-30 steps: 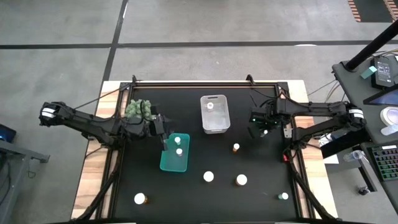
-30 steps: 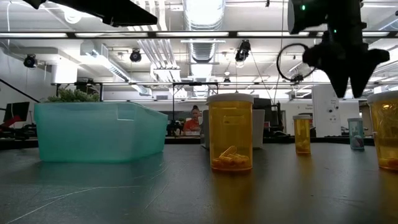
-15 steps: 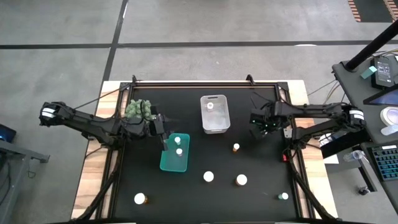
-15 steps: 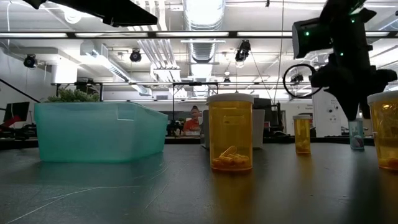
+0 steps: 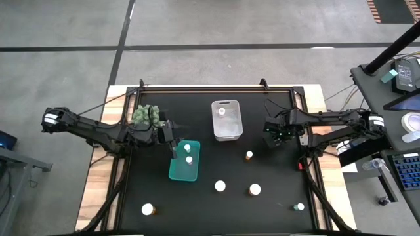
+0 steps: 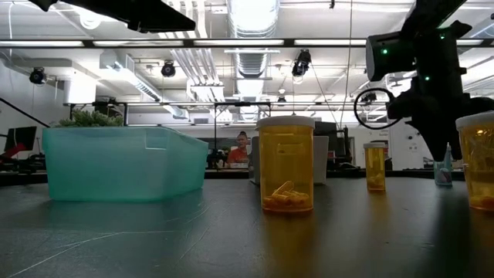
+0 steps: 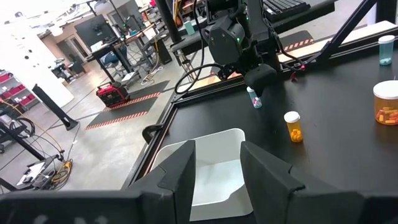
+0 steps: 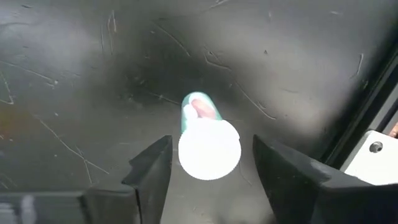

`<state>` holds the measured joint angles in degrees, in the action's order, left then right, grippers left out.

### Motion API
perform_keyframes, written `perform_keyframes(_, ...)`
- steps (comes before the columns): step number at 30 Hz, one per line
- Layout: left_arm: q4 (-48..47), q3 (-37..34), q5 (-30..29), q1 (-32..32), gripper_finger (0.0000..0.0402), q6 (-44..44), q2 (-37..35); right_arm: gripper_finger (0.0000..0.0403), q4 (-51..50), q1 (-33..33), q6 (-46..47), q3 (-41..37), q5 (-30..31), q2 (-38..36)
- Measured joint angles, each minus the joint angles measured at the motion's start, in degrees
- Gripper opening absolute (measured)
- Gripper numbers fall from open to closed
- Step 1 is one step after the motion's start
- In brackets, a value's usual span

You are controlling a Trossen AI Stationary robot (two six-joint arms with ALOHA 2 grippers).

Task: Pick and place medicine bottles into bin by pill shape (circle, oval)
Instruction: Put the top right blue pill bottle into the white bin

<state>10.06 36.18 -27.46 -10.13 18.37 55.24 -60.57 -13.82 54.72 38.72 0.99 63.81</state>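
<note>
My right gripper point(image 8: 211, 148) is open and low over the table's right part point(image 5: 275, 136). Its fingers stand on either side of a tiny medicine bottle point(image 8: 209, 149) with a white cap and a pale green body, without touching it. The bottle stands upright on the black table and also shows in the low view point(image 6: 444, 171). My left gripper point(image 5: 174, 145) is open and empty above the far end of the teal bin point(image 5: 184, 164), which holds two bottles. The clear bin point(image 5: 226, 128) holds one bottle.
Loose bottles stand on the table: one amber point(image 5: 249, 155) near my right gripper, two in the middle front point(image 5: 220, 186) point(image 5: 254, 189), one front left point(image 5: 148, 210), one front right point(image 5: 298, 206). A green plant point(image 5: 146, 115) sits at the left.
My right gripper has come down toward the table, its open fingers now around the tiny bottle. The bottle has stayed in place.
</note>
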Motion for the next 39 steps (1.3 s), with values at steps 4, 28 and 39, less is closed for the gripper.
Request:
perform_keyframes(4, 0.0, 0.0, 0.0, 0.0, 0.0112, 0.0, 0.0, 0.0176, 0.2, 0.0, 0.2, 0.0, 0.0, 0.0)
perform_keyframes(28, 0.0, 0.0, 0.0, 0.0, 0.0112, 0.0, 0.0, 0.0104, -0.2, 0.0, -3.1, 5.9, 0.6, 0.0)
perform_keyframes(39, 0.0, 0.0, 0.0, 0.0, 0.0111, -0.1, 0.0, 0.0104, -5.2, 0.6, -6.9, 18.5, 7.1, 0.0)
